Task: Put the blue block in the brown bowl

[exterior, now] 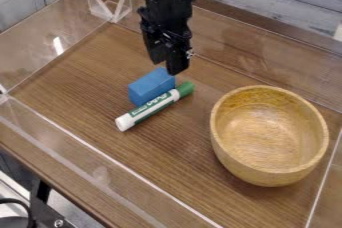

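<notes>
The blue block (152,86) lies on the wooden table, left of centre. Its front edge touches a white marker (147,111) with a green cap. My black gripper (170,64) hangs pointing down just behind and above the block, a little to its right. Its fingers stand apart with nothing between them and do not touch the block. The brown bowl (219,128) sits at the right front, wide and hollow, with nothing inside it.
Clear acrylic walls (54,132) fence the tabletop on the left and front. A clear plastic stand (104,8) sits at the back left. The marker lies diagonally between the block and the front wall.
</notes>
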### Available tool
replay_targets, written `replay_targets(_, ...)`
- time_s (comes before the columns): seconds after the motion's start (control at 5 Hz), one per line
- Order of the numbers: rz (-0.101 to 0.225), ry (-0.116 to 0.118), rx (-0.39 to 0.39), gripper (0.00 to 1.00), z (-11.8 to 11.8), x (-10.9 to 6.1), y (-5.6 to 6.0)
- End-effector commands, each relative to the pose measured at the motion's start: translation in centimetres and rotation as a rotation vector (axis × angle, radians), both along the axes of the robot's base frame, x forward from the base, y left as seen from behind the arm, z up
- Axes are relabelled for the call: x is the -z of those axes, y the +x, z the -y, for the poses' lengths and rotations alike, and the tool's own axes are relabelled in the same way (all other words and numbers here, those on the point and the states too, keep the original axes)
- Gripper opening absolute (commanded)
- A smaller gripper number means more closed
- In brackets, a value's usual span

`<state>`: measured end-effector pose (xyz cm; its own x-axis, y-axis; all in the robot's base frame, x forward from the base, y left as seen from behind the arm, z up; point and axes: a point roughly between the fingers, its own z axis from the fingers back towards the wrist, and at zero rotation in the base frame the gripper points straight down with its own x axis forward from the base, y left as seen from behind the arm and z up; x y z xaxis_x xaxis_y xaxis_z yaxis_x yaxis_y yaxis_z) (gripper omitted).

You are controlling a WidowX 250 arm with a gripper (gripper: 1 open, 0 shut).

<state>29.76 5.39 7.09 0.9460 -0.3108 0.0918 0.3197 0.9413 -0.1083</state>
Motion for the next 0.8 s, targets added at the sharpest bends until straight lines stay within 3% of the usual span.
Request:
replay_targets(0.0, 0.058, 0.014, -0.010, 1.00, -0.9, -1.2, 1.1)
replay_targets(0.6, 0.053, 0.019, -0.003, 1.00, -1.9, 0.8, 1.3)
